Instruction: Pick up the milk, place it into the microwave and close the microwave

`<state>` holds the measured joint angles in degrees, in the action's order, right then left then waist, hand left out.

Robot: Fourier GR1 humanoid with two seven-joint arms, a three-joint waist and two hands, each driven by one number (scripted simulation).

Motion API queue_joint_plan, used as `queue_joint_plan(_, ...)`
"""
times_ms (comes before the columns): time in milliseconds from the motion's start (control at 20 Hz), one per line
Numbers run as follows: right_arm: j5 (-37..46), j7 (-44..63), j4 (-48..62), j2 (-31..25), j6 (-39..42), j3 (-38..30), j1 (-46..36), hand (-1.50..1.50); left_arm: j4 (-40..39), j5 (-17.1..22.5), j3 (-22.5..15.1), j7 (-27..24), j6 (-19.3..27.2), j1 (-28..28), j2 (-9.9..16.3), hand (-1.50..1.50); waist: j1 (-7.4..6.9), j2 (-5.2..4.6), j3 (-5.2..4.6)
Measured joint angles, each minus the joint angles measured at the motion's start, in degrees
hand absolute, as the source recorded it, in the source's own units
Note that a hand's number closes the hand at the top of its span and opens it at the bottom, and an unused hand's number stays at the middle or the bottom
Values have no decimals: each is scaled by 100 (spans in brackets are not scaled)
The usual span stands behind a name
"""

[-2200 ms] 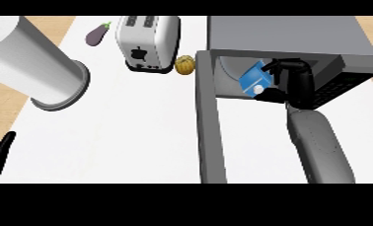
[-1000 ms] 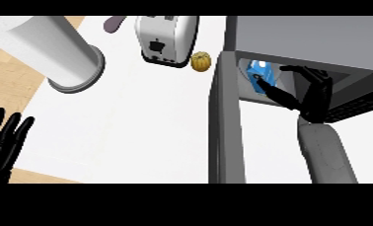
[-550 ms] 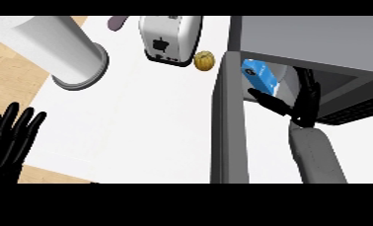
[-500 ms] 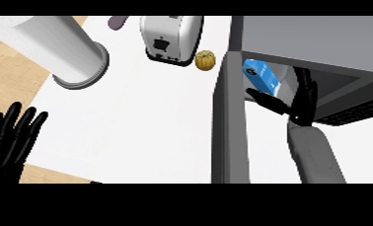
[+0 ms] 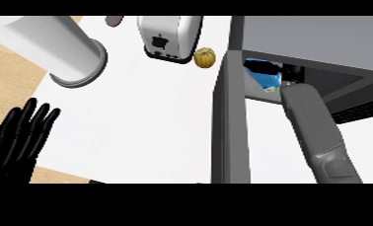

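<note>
my left hand (image 5: 25,138) rests at the left edge, fingers straight and up, holding nothing. past the white cylinder (image 5: 55,47), toaster (image 5: 169,37) and small yellow fruit (image 5: 205,57), the microwave door (image 5: 229,121) stands open. the milk (image 5: 262,74) sits inside the microwave (image 5: 313,40); my right forearm (image 5: 317,131) reaches in beside it, the hand hidden, so i cannot tell its grip.

- A white surface (image 5: 153,116) fills most of the view.
- A light wooden strip (image 5: 22,69) shows along its left edge.
- Lighting is even and bright.
</note>
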<state>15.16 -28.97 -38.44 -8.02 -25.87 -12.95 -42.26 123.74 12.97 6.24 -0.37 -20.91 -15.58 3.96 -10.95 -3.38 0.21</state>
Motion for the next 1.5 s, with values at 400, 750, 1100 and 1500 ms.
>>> queue_joint_plan(400, -53, 142, 1263, -289, 460, -211, -947, -150, 80, -330, -322, 13, 167, -42, -241, -150, 187, 8, 15)
queue_joint_plan(750, -242, -338, 1956, -258, 686, -486, -1244, -150, 16, -550, -464, -52, 293, -26, -360, -150, 374, 51, 10)
queue_joint_plan(1100, -396, -935, 2452, -136, 956, -697, -1228, -150, -180, -757, -770, -158, 305, -30, -381, -150, 556, 110, 3)
queue_joint_plan(1500, -610, -1692, 2736, -3, 1792, -865, -888, -150, -655, -817, -978, -139, 154, 196, -329, -150, 791, 199, -6)
